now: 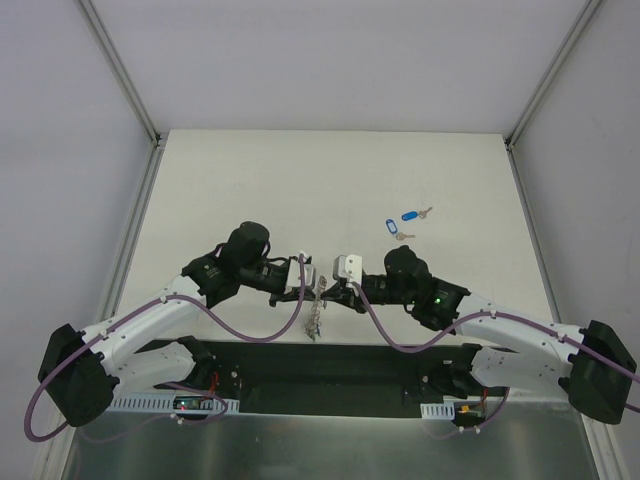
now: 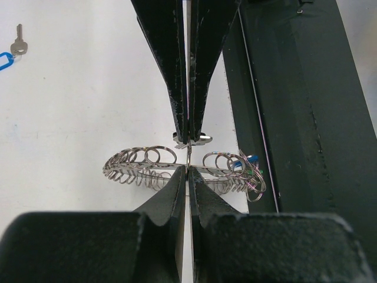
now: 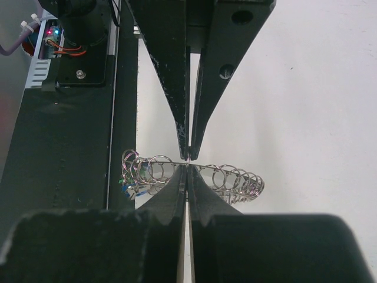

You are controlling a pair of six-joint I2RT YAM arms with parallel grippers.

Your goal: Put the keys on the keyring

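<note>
Found the large grey metal keyring edged with small wire rings point(image 1: 316, 312) just below centre of the top view, pinched from both sides: left gripper point(image 2: 187, 170) and right gripper point(image 3: 187, 167) each pressed together on it. Spotted 2 blue-tagged silver keys point(image 1: 408, 214) loose on the white table point(image 1: 250, 180), right of centre. Judged 1 blue tag point(image 2: 250, 160) possibly threaded already, with 2 keys left.

Counter point(image 1: 250, 180): white and matte, you see it bare.
Base plate point(image 1: 330, 365): black strip at your near edge.
Walls point(image 1: 60, 150): plain grey.
</note>
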